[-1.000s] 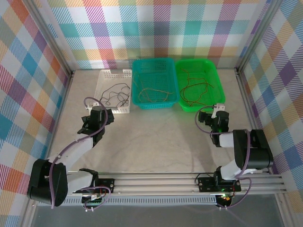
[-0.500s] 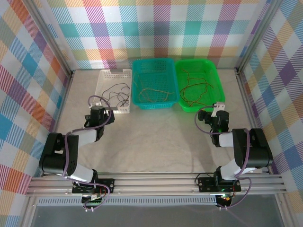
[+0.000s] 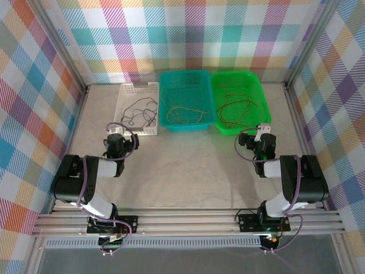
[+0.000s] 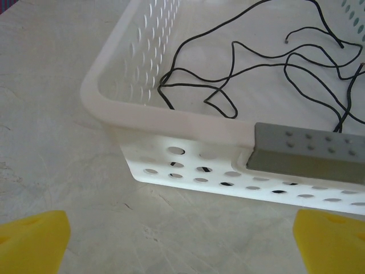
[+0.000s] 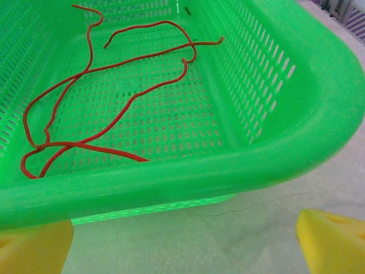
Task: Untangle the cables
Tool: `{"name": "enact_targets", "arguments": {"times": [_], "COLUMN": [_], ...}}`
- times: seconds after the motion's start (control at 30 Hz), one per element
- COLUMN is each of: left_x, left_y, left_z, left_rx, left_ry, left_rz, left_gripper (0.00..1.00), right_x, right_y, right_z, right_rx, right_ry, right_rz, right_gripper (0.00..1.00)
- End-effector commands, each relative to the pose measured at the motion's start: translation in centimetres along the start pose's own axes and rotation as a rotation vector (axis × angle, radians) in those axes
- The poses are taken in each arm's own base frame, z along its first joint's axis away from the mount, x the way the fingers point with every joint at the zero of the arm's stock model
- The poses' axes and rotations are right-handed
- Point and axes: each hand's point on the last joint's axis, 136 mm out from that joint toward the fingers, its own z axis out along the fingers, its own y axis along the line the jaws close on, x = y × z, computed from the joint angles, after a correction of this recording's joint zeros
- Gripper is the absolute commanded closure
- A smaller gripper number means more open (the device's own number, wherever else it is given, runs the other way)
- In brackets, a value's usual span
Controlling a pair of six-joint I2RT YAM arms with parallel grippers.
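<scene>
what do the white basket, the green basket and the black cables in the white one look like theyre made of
White basket: looks like moulded plastic, semi-matte, with oval holes and a rounded rim.
Green basket: likely similar plastic, glossier and slightly translucent, with slotted walls.
Black cables: thin, limp, smooth strands, perhaps plastic-coated wire; the core cannot be told.

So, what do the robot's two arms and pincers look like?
The left arm and right arm are black with pale grey links; a thick purple cable loops along each. The left pincer and right pincer have yellow fingertips.
</scene>
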Motion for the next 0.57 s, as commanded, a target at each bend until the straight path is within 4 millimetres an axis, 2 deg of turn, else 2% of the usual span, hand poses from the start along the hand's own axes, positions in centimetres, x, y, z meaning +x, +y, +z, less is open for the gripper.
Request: {"name": "enact_targets", "arguments": {"times": [0.0,0.53], "left_x": [-1.54,-1.53], "left_y": [-0.44,-0.46], "left_z": [-0.18,-0.11], "left_rx": [-0.003,0.011], "left_ry": [-0.063,-0.059], "left_rz": [0.024,0.02], "left_gripper": [0.0,0.0], "right_x": [-1.59,-1.63], "right_y": [0.36,0.35], "right_z": [0.25,0.27], "right_rx": [-0.011,-0.012], "right_ry": [-0.037,-0.038], "right_rz": [-0.01,-0.009], "right_gripper": [0.0,0.0]}}
